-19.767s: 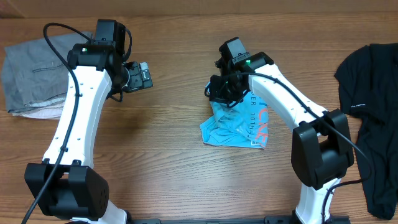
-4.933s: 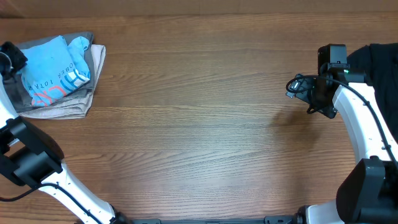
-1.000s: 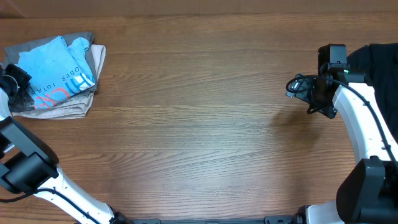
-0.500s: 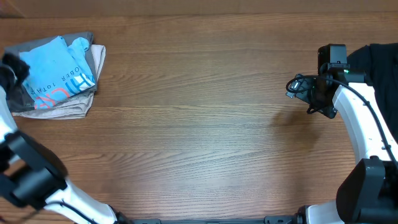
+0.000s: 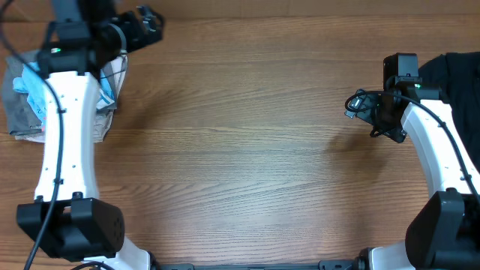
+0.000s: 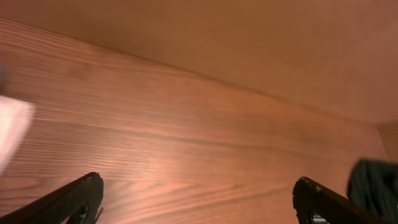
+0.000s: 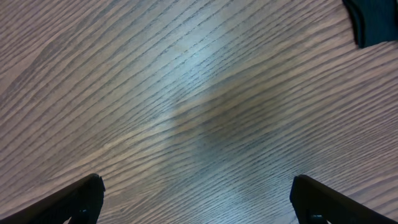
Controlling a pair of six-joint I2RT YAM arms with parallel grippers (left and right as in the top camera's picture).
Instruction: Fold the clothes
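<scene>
The clothes, a folded light blue T-shirt (image 5: 30,81), lie on a grey garment (image 5: 15,112) at the table's far left, partly hidden under my left arm. My left gripper (image 5: 150,16) is raised near the back edge, to the right of the pile. In the left wrist view this gripper (image 6: 199,199) is open, with only bare wood between its fingers (image 6: 81,196). My right gripper (image 5: 351,105) hovers over bare wood at the right side. It stands open and empty in the right wrist view (image 7: 196,199).
A black garment (image 5: 457,71) is heaped at the far right, with its corner showing in the right wrist view (image 7: 373,18) and a dark blur of it in the left wrist view (image 6: 373,180). A pale blurred patch (image 6: 9,127) sits at that view's left edge.
My left gripper has risen toward the back edge. The T-shirt has gone from the middle of the table onto the grey garment. The right arm has moved to the right and its gripper has opened.
</scene>
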